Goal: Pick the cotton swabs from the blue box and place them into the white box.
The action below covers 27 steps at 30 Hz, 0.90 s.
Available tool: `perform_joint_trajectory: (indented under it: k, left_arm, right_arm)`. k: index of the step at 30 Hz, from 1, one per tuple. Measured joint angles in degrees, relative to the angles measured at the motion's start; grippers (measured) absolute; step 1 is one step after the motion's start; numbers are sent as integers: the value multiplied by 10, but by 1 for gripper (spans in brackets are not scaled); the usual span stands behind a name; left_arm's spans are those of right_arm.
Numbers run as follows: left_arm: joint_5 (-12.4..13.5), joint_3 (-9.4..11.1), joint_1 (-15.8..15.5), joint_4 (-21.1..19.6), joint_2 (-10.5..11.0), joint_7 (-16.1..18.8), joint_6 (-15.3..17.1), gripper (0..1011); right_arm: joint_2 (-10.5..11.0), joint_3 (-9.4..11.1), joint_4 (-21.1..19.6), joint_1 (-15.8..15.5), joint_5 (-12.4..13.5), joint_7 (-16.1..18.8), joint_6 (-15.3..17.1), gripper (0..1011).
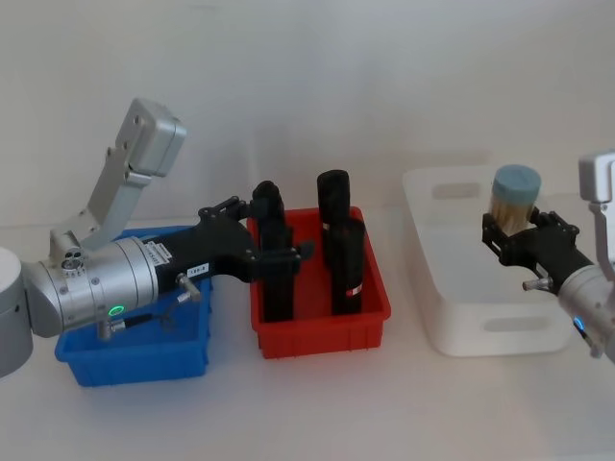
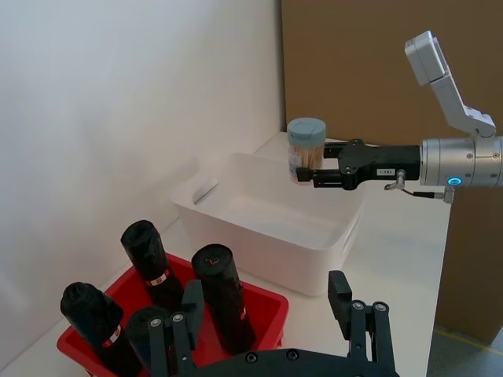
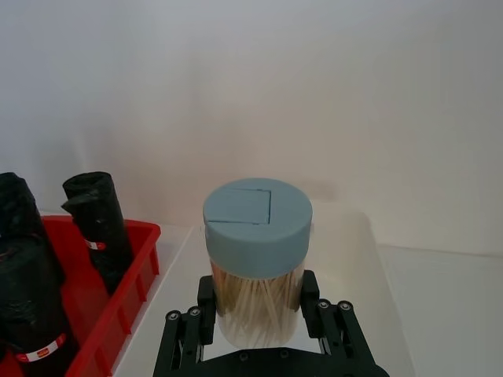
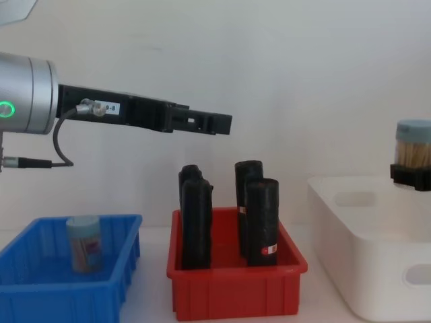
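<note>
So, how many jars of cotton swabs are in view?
2. One jar is shut in the right gripper above the white box; the other jar stands in the blue box. The left arm covers part of it, so more may be hidden.

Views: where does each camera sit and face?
Head: high, looking down: blue box, red bin, white box, left end effector, right end effector.
Chest: low, facing forward; left end effector above red bin.
Left wrist: faces right end effector holding jar over white box; own fingers show.
Right wrist: looks past own fingers at jar.
Shared: all four show the jar.
</note>
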Motion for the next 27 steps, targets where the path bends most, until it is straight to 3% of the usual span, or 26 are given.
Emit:
perform_joint_trajectory:
  k: [9, 19, 27]
  left_arm:
    - [0, 0, 0, 0, 0, 0, 0, 1000]
    - [0, 0, 0, 0, 0, 0, 0, 999]
    - [0, 0, 0, 0, 0, 0, 0, 1000]
  right_arm:
    - [-8, 2, 61, 32, -7, 5, 10, 622]
    - [-14, 0, 99, 51, -15, 17, 14, 622]
    - [-19, -2, 120, 61, -22, 24, 14, 828]
